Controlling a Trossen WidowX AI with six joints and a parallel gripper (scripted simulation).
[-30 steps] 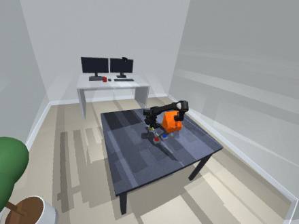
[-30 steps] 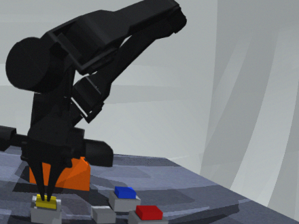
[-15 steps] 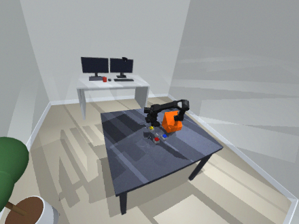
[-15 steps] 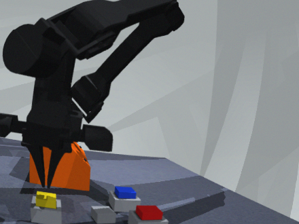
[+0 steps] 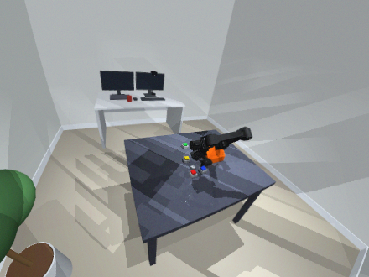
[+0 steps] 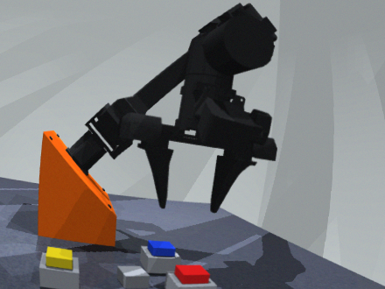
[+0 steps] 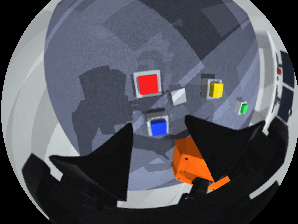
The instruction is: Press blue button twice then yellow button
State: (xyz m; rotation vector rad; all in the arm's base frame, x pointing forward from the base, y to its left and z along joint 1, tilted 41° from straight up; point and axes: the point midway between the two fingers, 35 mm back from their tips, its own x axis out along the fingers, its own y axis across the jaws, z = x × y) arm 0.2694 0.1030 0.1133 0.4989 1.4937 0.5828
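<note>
The blue button [image 5: 203, 168] [image 6: 161, 248] [image 7: 158, 128] sits on its grey housing with its cap standing up. The yellow button [image 5: 186, 158] [image 6: 59, 257] [image 7: 216, 90] also has its cap raised on a grey housing. My gripper [image 6: 188, 209] [image 7: 159, 122] is open and empty, with its fingers pointing down well above the table. It touches no button. In the wrist view, the blue button shows between the two fingertips and the yellow one lies to the right.
A red button [image 5: 193, 172] [image 6: 192, 274] [image 7: 147, 84] stands near the blue one. A small light grey block [image 6: 133, 277] [image 7: 178, 96] lies among the buttons. A green button [image 5: 185, 144] [image 7: 244, 108] is beyond the yellow one. The orange arm base [image 5: 215, 155] [image 6: 74, 210] stands behind.
</note>
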